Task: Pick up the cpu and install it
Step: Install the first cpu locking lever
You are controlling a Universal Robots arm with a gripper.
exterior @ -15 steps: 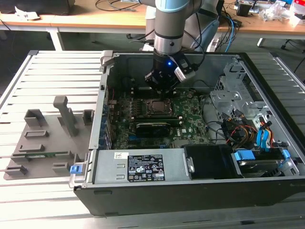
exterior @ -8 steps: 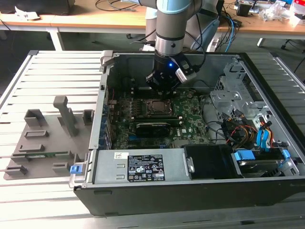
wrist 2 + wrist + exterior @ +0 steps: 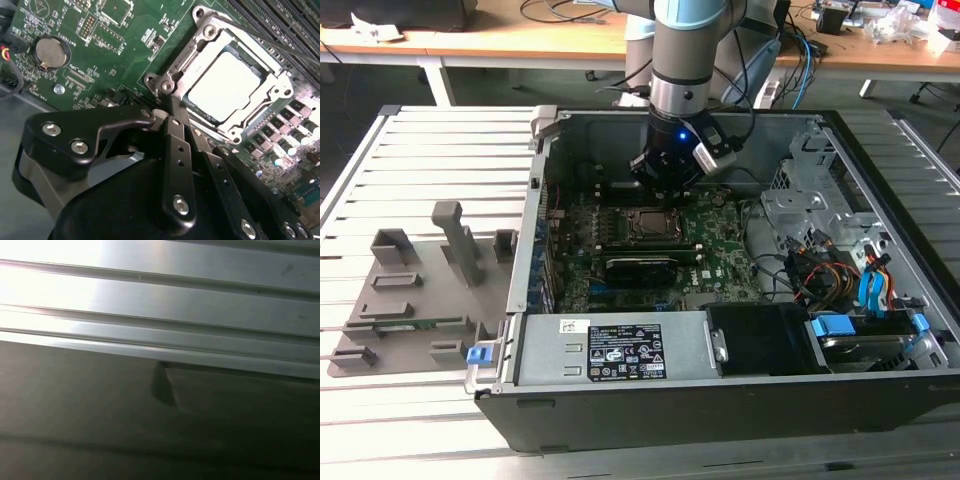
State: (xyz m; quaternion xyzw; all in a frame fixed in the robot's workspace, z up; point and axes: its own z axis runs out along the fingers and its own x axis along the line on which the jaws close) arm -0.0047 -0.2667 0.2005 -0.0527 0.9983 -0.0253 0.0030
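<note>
The cpu [image 3: 225,85], a small square chip with a pale silver-white top, lies flat inside the metal-framed socket [image 3: 280,95] on the green motherboard [image 3: 100,30]. In the second wrist view my gripper [image 3: 164,92] is shut with nothing between its black fingers [image 3: 175,150]. Its tips sit right at the corner of the socket frame, beside the chip. In the exterior view the gripper [image 3: 665,188] hangs inside the open computer case, just above and behind the socket [image 3: 642,224].
The case walls [image 3: 535,200] ring the motherboard. A power supply [image 3: 615,350] sits at the front, with a drive cage [image 3: 810,200] and coloured cables [image 3: 840,280] on the exterior view's right. Grey holder blocks [image 3: 455,240] stand on the slatted table on the exterior view's left. A coin battery [image 3: 50,52] is near the gripper.
</note>
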